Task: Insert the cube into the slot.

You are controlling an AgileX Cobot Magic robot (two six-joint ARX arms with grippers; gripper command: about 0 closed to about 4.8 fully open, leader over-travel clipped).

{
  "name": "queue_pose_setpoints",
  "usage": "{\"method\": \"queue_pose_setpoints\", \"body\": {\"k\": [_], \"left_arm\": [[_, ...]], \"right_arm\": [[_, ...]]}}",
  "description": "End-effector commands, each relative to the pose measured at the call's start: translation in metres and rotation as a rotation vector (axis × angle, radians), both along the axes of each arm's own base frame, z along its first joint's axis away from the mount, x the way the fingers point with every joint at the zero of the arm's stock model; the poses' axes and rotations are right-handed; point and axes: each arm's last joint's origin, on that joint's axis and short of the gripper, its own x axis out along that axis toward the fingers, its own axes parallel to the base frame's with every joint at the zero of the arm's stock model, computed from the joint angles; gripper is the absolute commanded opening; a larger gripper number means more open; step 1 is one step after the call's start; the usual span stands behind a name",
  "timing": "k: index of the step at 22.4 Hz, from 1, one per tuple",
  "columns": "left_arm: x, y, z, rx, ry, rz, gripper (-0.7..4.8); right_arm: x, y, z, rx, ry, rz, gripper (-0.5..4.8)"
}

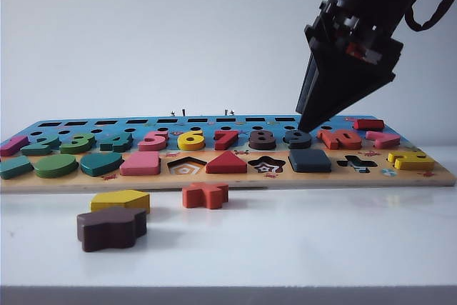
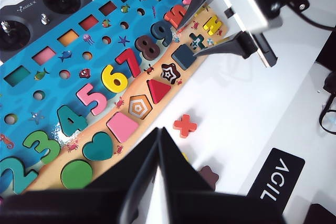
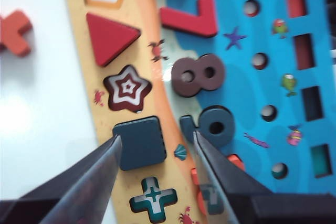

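A dark brown wavy-edged piece (image 1: 111, 228) lay nearest the camera on the white table (image 1: 300, 248), with a yellow pentagon piece (image 1: 121, 200) and an orange cross (image 1: 206, 194) beyond it. The left gripper (image 2: 157, 145) hung over the table's edge, fingers pressed together and empty. The right gripper (image 3: 155, 153) stood spread above the puzzle board (image 1: 228, 180). Below its fingers, untouched, the cube (image 3: 139, 142) sat in the slot.
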Motion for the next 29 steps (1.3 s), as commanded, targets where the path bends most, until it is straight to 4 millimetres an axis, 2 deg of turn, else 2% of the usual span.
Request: {"method": "queue_pose_setpoints", "body": {"k": [1,4,6,9,12,20,24,25,27,28,29], "left_arm": [[0.0,-0.001,0.002,-0.01,-0.014,-0.01,0.17],[0.0,-0.001,0.002,-0.01,-0.014,-0.01,0.17],[0.0,-0.001,0.002,-0.011,-0.013,-0.009,0.17],[0.0,-0.001,0.002,-0.01,-0.013,-0.009,0.17],[0.001,-0.001,0.002,-0.011,-0.014,-0.009,0.17],[0.0,-0.001,0.002,-0.011,-0.015,-0.009,0.17],[0.0,-0.001,0.002,-0.011,-0.015,-0.009,0.17],[0.0,-0.001,0.002,-0.011,-0.016,-0.009,0.17],[-0.001,0.0,0.002,-0.012,-0.02,-0.009,0.17],[-0.001,0.0,0.003,-0.013,-0.021,-0.009,0.17],[-0.002,0.001,0.003,-0.015,-0.025,-0.009,0.17]], "right_arm": [[-0.004,-0.003,0.018,0.144,-0.011,-0.097,2.57],[-0.009,-0.007,0.032,0.27,-0.019,-0.191,2.57],[-0.013,-0.013,0.047,0.421,-0.022,-0.29,2.57],[-0.017,-0.025,0.055,0.595,-0.035,-0.398,2.57],[-0.023,-0.043,0.051,0.72,-0.07,-0.476,2.57],[-0.042,-0.084,0.026,0.832,-0.143,-0.612,2.48],[-0.055,-0.105,0.012,0.876,-0.225,-0.665,2.04],[-0.057,-0.108,0.01,0.879,-0.235,-0.675,1.78],[-0.061,-0.115,0.006,0.884,-0.265,-0.702,0.98],[-0.062,-0.117,0.005,0.888,-0.274,-0.708,0.83],[-0.065,-0.121,0.003,0.899,-0.297,-0.719,0.13]]}}
